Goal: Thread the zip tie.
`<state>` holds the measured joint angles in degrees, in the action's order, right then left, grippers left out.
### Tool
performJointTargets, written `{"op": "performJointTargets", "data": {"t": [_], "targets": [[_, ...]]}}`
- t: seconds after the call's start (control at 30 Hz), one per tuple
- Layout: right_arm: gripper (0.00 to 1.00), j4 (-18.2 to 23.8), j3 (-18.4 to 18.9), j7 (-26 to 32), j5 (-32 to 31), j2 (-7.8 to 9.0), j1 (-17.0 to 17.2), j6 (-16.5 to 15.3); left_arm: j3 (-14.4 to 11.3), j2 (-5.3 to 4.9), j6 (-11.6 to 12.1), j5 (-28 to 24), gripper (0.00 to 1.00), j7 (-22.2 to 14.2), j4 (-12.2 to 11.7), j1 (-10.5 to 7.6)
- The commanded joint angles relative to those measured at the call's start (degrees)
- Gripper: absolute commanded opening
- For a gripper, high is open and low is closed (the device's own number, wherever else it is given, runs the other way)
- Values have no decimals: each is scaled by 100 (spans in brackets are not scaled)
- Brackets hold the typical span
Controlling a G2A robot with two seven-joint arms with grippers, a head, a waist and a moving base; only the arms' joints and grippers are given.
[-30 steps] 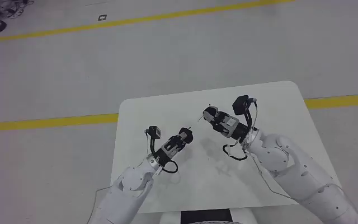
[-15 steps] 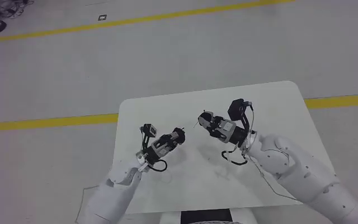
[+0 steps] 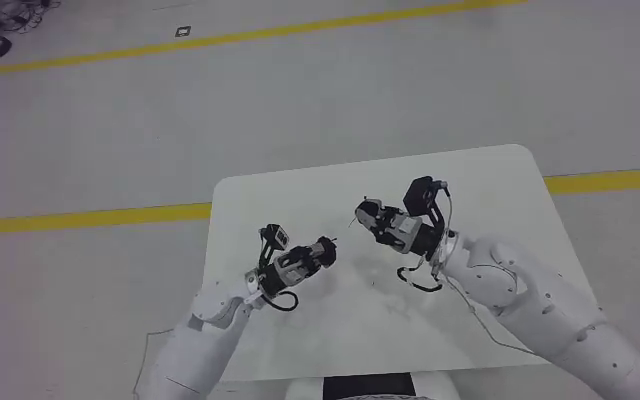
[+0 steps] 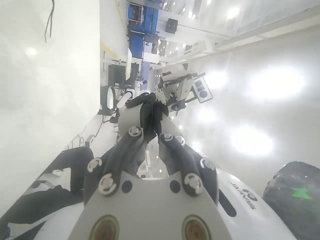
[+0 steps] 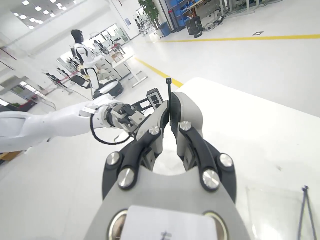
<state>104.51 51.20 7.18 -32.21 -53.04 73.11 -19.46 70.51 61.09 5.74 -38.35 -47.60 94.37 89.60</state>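
From above, we see the left gripper point(image 3: 326, 250) and right gripper point(image 3: 364, 211) near each other over the table point(image 3: 480, 190). In the left wrist view, the left fingers point(image 4: 145, 116) are pressed together. In the right wrist view, the right fingers point(image 5: 186, 112) pinch the zip tie point(image 5: 169, 93) upright, its head uppermost.

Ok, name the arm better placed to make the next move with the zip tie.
Right, probably. The right gripper is shut on the zip tie, its head sticking out past the fingertips. The left gripper, a gap away, is shut; whether it holds anything I cannot tell.
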Motion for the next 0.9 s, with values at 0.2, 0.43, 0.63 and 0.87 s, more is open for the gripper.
{"op": "performJointTargets", "data": {"t": [0.2, 0.43, 0.63, 0.87], "targets": [[0, -52, -750, 18, -138, 210, -594, -2, 56, -36, -692, -450, 0, -460, -220, -240], [0, -342, -1643, -663, 30, 468, -1318, -2, 25, -55, -809, -462, 0, -559, -329, -324], [0, -420, -2082, -1115, 53, 583, -1656, -2, 23, -71, -771, -393, 0, -618, -311, -341], [0, -420, -2082, -1115, 53, 583, -1656, -2, 23, -71, -771, -393, 0, -618, -311, -341]]}}
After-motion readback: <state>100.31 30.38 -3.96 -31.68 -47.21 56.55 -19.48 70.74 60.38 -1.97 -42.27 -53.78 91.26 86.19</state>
